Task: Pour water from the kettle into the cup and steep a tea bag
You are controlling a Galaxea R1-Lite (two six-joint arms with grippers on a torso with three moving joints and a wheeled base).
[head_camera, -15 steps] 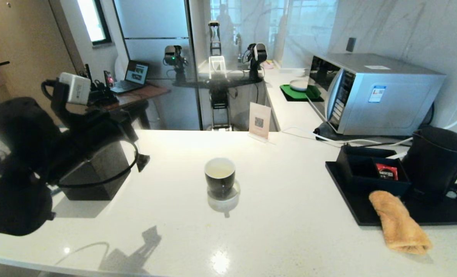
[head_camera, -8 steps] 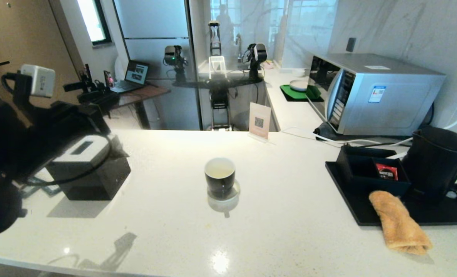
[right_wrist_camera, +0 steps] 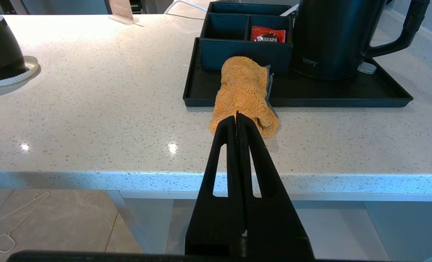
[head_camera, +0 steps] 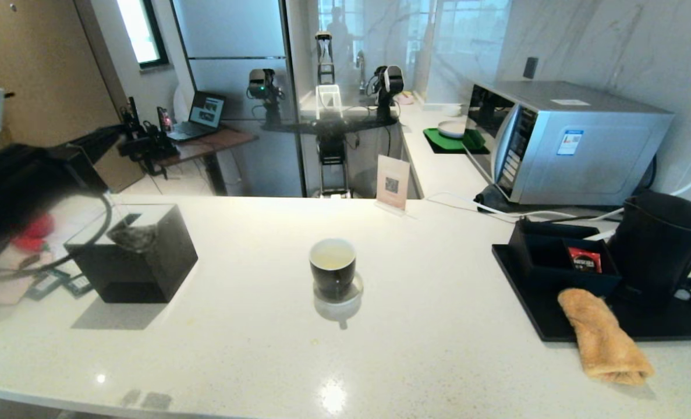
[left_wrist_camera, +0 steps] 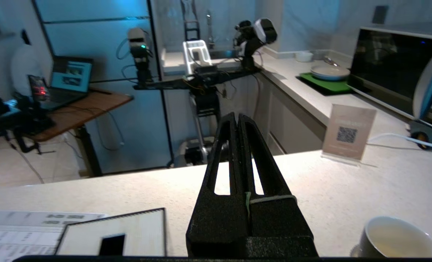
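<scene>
The cup [head_camera: 333,268], holding pale water [head_camera: 332,255], is shown at the centre of the head view on the white counter [head_camera: 426,349]. The kettle [head_camera: 659,247] is seen at the right edge on a black tray [head_camera: 531,317], beside an orange cloth [head_camera: 604,337]. The left gripper [left_wrist_camera: 237,122], empty with fingers pressed together, is placed at the left edge. The right gripper [right_wrist_camera: 236,120], likewise closed, is held above the counter edge.

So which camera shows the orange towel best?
The right wrist view: the orange towel fills the middle, rolled, half on the black tray, half on the counter. The head view shows it smaller, near the corner. The left wrist view misses it.
</scene>
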